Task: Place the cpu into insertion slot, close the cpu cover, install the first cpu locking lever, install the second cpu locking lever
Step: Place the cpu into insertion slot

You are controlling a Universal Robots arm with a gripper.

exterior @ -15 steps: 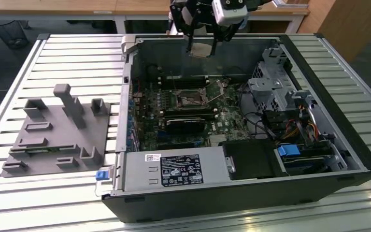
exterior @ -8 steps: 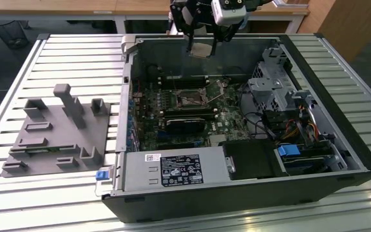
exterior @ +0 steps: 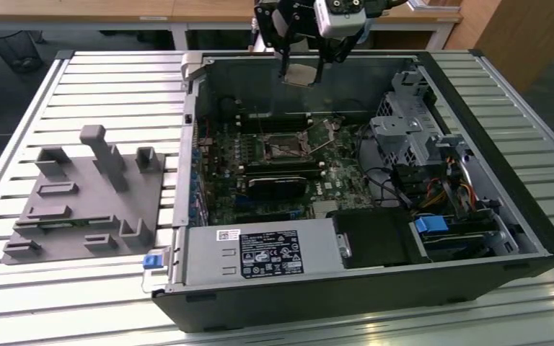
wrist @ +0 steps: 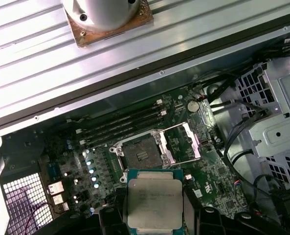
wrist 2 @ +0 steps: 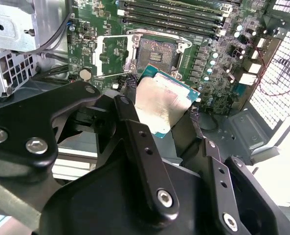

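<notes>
Zero of the four steps look finished, by my reading. The small flat square cpu with its silvery-beige metal top (wrist: pixel 153 203) hangs in the air above the green motherboard (wrist: pixel 218 171), not yet in its seat. Just beyond it in the first wrist view is the small dark square insertion slot with its thin silvery rim (wrist: pixel 141 155), bare. The thin silvery windowed cpu cover (wrist: pixel 182 142) stands flipped open beside it. So placing the chip, closing the cover and both lever steps are all left. Out to the black two-fingered gripper (wrist: pixel 154 218): it's drawn in to the chip's width and clamped on two opposite edges of the cpu. In the exterior view it hovers over the far wall of the open black computer case (exterior: pixel 374 297).
</notes>
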